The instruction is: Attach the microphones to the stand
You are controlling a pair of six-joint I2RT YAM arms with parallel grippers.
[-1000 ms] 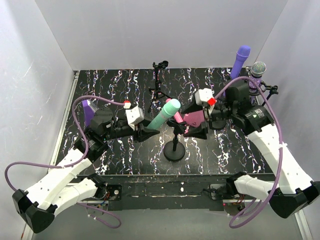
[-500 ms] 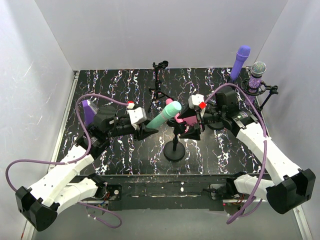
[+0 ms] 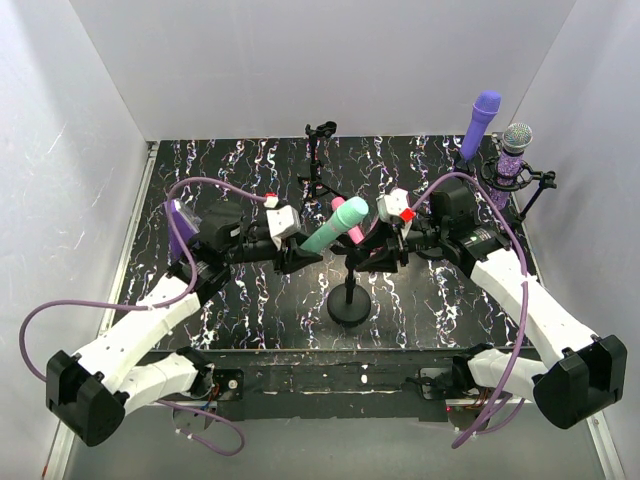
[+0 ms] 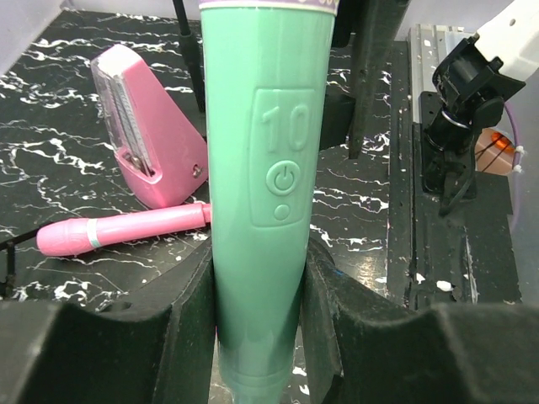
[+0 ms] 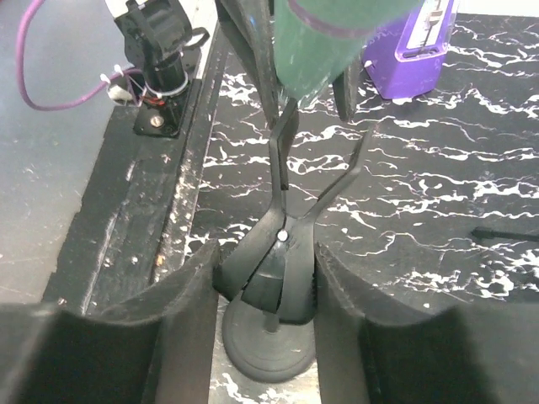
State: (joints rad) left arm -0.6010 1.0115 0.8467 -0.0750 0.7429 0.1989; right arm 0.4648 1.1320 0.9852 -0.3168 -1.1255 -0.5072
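Note:
My left gripper (image 4: 257, 337) is shut on the handle of the mint green microphone (image 4: 265, 168), which slants up to the right (image 3: 335, 225) over the centre stand (image 3: 350, 300). The right gripper (image 5: 268, 295) is shut on that stand's black clip (image 5: 282, 248), whose two prongs spread upward under the green microphone's head (image 5: 337, 42). A pink microphone (image 4: 118, 229) lies on the table. At the back right the plain purple microphone (image 3: 482, 120) and the glittery purple microphone (image 3: 516, 142) stand upright in holders.
A pink wedge block (image 4: 147, 126) sits to the right of the pink microphone. A purple wedge block (image 3: 178, 225) stands at the left, and shows in the right wrist view (image 5: 413, 50). A thin black tripod stand (image 3: 318, 165) rises at the back centre. White walls enclose the marbled table.
The right gripper has moved down at the centre stand and closed from wide open onto its clip. My left arm has carried the green microphone a little right and away, toward the stand.

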